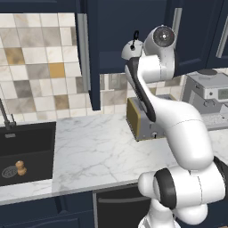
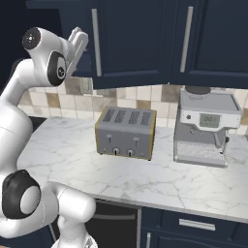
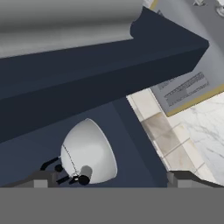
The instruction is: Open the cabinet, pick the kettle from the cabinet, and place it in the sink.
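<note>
1. At the far left of the left base view, the sink (image 1: 26,147) lies low in the counter (image 1: 102,151), with its faucet (image 1: 5,116) at the back edge. It is well apart from the cabinet, so the carry will be long and must go down and to the left.
2. To the right of it, the cabinet (image 1: 129,35) hangs over the counter with its door (image 1: 89,53) swung out toward the robot. The opening step looks done.
3. Inside the open cabinet sits the kettle (image 1: 132,50), on the bottom shelf, with its thin black handle on top. The robot's arm hides part of it in the left base view.
4. In the hand view the kettle (image 3: 87,153) lies near the lower left, and the gripper (image 3: 109,180) has its fingers spread wide with nothing between them. One tip is beside the kettle; the other stands off to the right.
5. I judge that the step in hand is reaching for the kettle. The hand should first shift until the kettle is centred between the fingers, then close.
6. Below, on the counter, the toaster (image 1: 144,122) stands under the cabinet. Lift the kettle out clear of the shelf edge and the door before lowering.
</note>
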Motion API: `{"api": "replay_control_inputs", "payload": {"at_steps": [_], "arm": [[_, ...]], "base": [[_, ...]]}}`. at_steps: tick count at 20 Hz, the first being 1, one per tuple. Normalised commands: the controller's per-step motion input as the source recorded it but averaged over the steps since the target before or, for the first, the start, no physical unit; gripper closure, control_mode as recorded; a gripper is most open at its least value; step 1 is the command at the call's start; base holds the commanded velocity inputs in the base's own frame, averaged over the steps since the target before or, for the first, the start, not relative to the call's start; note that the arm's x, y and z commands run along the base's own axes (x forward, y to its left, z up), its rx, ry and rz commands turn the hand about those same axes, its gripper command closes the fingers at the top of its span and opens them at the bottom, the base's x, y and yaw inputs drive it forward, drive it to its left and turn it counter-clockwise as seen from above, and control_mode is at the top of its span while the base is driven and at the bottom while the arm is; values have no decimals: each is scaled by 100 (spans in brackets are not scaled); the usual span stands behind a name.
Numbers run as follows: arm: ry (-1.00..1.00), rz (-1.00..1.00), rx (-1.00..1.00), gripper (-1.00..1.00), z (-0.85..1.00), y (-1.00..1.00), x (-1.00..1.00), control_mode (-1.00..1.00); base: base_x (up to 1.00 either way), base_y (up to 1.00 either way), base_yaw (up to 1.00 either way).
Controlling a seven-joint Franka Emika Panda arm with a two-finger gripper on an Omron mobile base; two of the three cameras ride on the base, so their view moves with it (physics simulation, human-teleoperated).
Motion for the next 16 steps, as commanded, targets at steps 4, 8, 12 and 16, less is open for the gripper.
{"api": "replay_control_inputs", "payload": {"at_steps": [4,8,12,16], "arm": [[-7,-3,5,-100,0,-12,1,-100],[-8,-6,0,-100,11,-19,7,-100],[-1,-12,0,-100,14,-26,1,-100],[0,-15,0,-100,12,-33,-2,-100]], "base": [[0,0,0],[0,0,0],[0,0,0],[0,0,0]]}}
